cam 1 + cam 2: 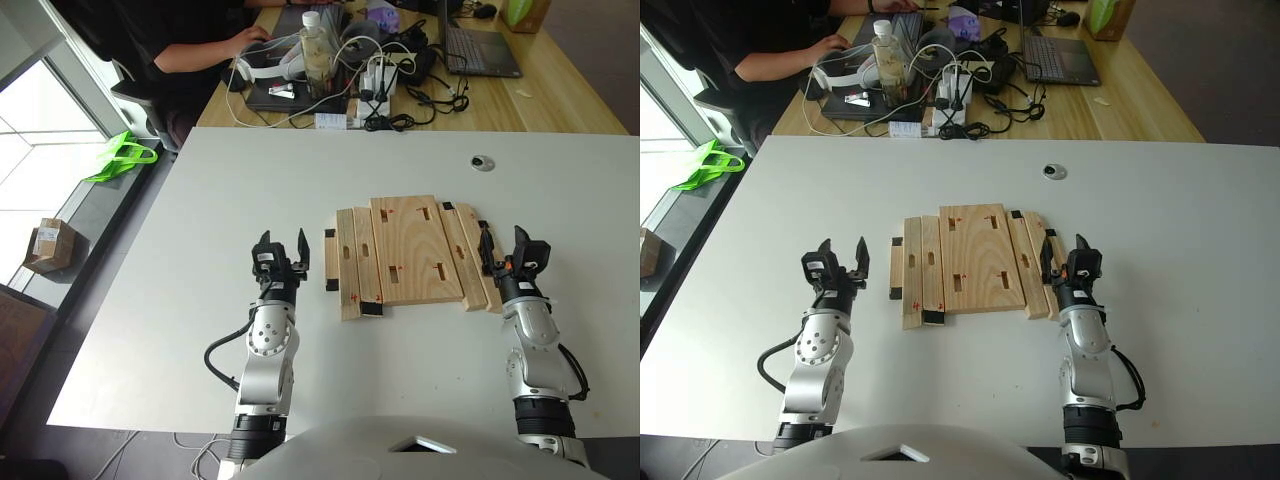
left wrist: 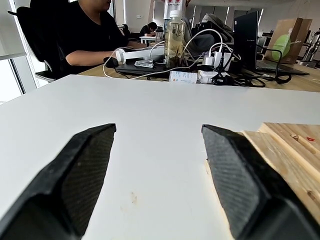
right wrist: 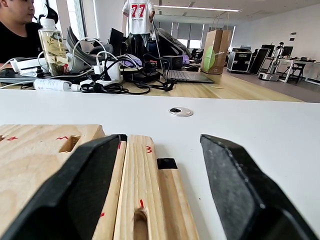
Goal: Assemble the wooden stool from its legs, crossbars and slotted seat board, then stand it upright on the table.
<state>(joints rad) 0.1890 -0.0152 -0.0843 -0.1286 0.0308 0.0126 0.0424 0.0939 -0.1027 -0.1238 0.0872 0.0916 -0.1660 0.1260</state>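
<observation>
White counter [image 1: 200,200] with the stool parts lying flat in the middle, nothing joined yet. Left gripper [image 1: 284,238] is wide open and empty, with a small gap to the left-hand slats [image 1: 350,265] on its right. Seat board [image 1: 415,250] sits in the center, and the slats run near-to-far. Right gripper [image 1: 502,232], also open and empty, is right at the right-hand slats [image 1: 470,255], so I'd say that arm's closer.

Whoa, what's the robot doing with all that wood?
Nothing is built yet. The stool parts lie flat on the white table: the slotted seat board in the middle, wooden bars along both sides. The robot's left jaws hang open left of the pile, its right jaws open at the right-hand bars. Neither holds anything.
</observation>
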